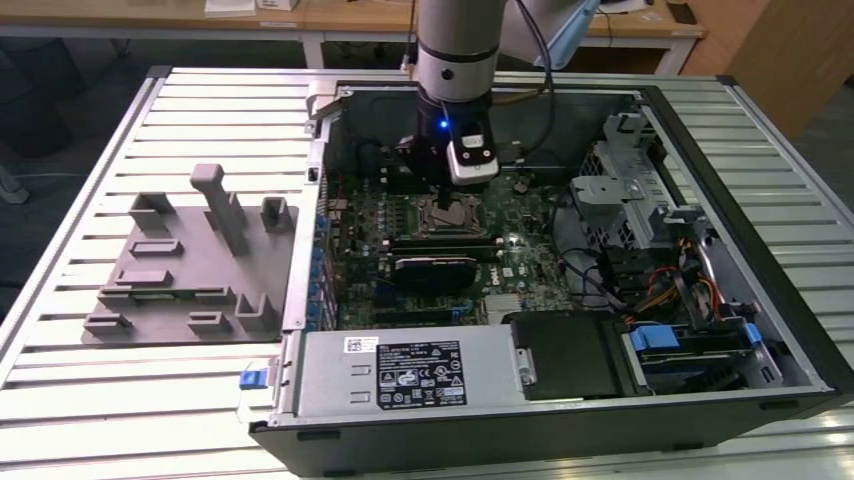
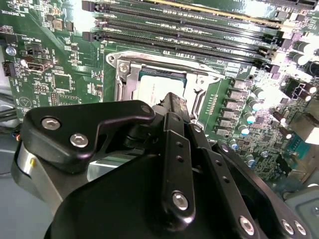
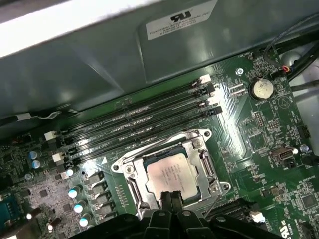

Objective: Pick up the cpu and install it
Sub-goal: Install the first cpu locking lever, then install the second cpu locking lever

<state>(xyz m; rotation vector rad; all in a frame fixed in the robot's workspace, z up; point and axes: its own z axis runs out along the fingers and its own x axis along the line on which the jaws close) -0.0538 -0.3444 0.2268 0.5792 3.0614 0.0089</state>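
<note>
The small flat silvery-grey square cpu [image 3: 172, 175] already lies in the metal-framed motherboard socket [image 3: 209, 169], and the black gripper [image 3: 171, 197], fingers pressed together, stands at its edge.

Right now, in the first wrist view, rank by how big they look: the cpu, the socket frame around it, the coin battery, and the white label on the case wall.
1. socket frame, clearly largest.
2. cpu.
3. white label.
4. coin battery, smallest.
</note>
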